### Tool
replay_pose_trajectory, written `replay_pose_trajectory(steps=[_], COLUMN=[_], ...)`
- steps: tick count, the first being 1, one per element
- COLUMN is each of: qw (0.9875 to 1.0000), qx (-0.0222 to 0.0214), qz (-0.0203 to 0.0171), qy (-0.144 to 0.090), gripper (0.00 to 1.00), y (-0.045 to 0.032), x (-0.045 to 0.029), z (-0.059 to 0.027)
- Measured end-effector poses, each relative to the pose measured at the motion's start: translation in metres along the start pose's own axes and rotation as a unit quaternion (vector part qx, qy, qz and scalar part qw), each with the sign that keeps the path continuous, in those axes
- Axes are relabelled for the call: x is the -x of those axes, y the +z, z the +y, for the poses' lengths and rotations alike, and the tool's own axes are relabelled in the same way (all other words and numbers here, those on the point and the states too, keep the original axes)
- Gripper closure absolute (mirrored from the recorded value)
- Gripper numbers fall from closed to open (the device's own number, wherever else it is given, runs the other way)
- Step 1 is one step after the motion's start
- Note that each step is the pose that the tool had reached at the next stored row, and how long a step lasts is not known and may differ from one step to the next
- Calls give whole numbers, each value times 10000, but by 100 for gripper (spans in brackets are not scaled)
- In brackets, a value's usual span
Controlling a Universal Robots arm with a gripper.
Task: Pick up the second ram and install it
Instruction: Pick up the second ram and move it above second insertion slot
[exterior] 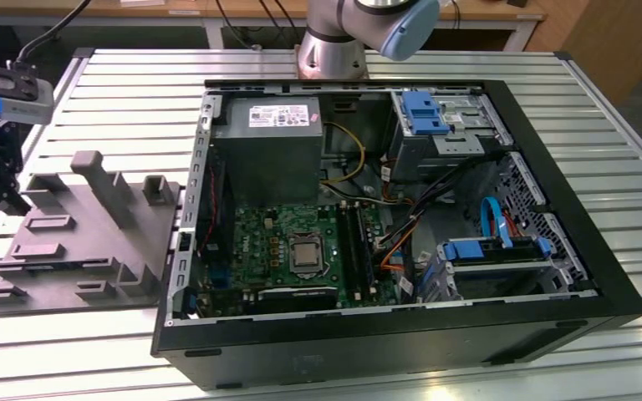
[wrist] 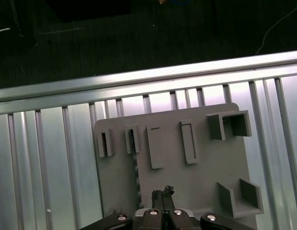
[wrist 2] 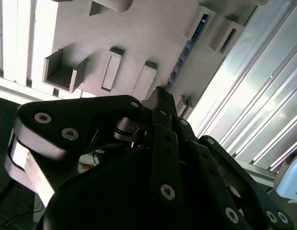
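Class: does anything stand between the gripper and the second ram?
Nothing visible does. In the first wrist view the gripper hangs over the grey fixture beside the second ram; only bare fixture surface lies between them.

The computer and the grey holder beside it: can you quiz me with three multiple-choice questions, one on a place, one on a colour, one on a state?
1. The memory stick near the tool is where?
A in the grey holder
B on bare table slats
C atop the power supply
2. The plastic drive brackets are?
A red
B blue
C yellow
3. The computer case is?
A shut
B open on one side
C upside down
Answers: 1 A, it sits in a holder groove in the first wrist view; 2 B, they look blue; 3 B, the green board shows inside.
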State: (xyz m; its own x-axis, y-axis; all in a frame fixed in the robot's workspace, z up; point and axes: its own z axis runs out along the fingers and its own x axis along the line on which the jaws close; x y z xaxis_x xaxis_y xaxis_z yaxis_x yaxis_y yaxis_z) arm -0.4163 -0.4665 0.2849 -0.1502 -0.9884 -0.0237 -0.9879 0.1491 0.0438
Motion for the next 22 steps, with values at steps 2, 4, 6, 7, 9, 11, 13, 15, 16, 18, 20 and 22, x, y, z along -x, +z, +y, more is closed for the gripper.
replay_pose_trajectory(steps=[2, 4, 6, 7, 9, 11, 13, 15, 16, 18, 20, 22], qw=[10000, 10000, 10000, 10000, 10000, 10000, 10000, 10000, 10000, 10000, 10000, 10000], qx=[-1, -1, -1, -1, -1, 0, 0, -1, 0, 0, -1, 0], qz=[-1, -1, -1, -1, -1, 0, 0, -1, 0, -1, -1, 0], qy=[0, 0, 0, 0, 0, 0, -1, -2, -3, -4, -5, -9], gripper=[90, 90, 90, 90, 90, 90, 90, 90, 90, 90, 90, 90], y=[18, 37, 57, 66, 80, 93, 108, 123, 130, 144, 158, 172], x=[-15, -31, -46, -53, -61, -68, -75, -84, -90, -103, -112, -118], z=[-3, -6, -9, -10, -11, -12, -14, -16, -17, -18, -18, -19])
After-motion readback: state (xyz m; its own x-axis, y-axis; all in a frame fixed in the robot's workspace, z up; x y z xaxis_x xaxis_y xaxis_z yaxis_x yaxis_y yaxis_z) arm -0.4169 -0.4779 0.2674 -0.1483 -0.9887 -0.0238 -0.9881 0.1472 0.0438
